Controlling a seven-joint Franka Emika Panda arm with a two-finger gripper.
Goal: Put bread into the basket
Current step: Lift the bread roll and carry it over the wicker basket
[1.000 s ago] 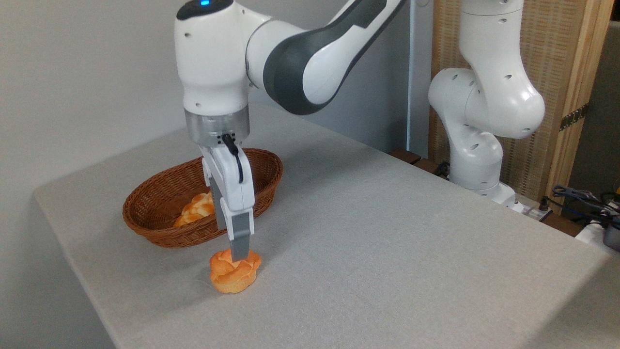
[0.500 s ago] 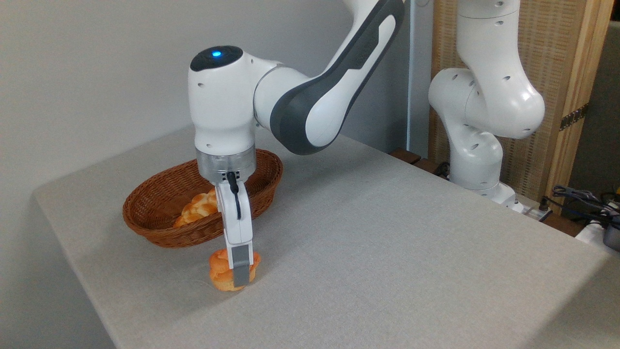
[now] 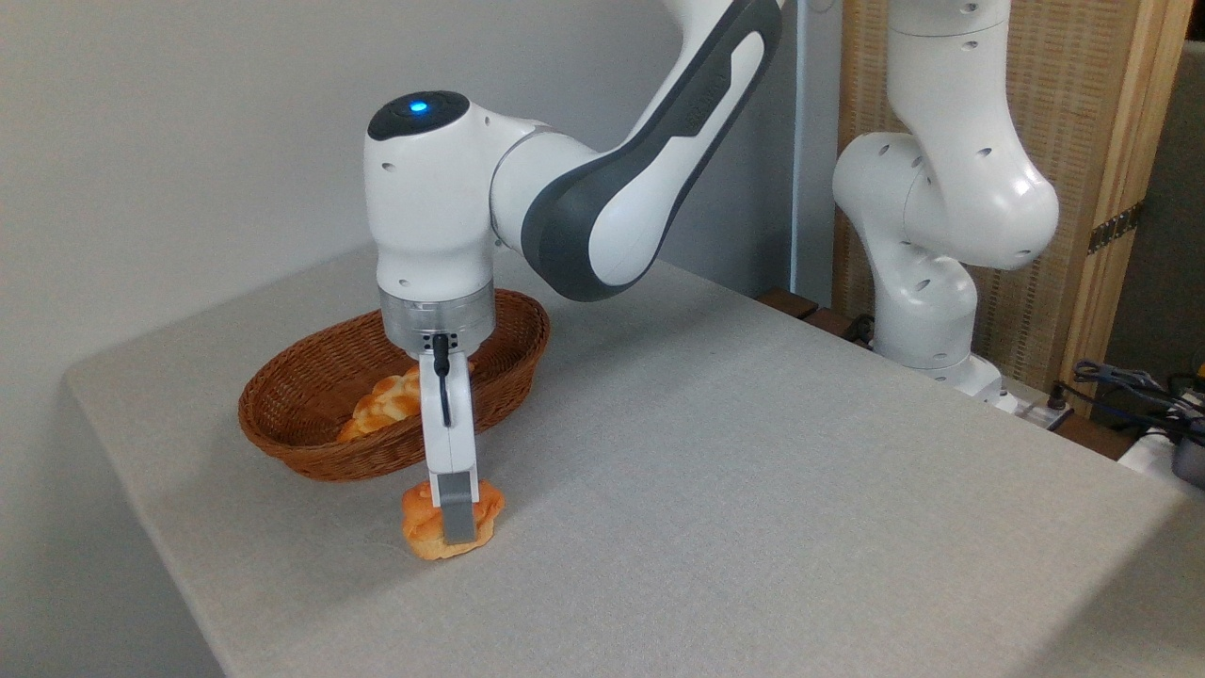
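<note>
Gripper (image 3: 458, 524) pointed straight down w/ its gray finger (image 3: 459, 508) pressed against the front of the bun (image 3: 425, 524); from my feed I couldn't tell the jaw gap or whether it was clamped. Bun was round, golden-orange, knotted swirl top, sitting on the gray cloth-covered table (image 3: 753, 490), just beside the basket (image 3: 311, 428). Basket was oval brown wicker w/ sloping sides & a braided loaf (image 3: 384, 403) inside.
</note>
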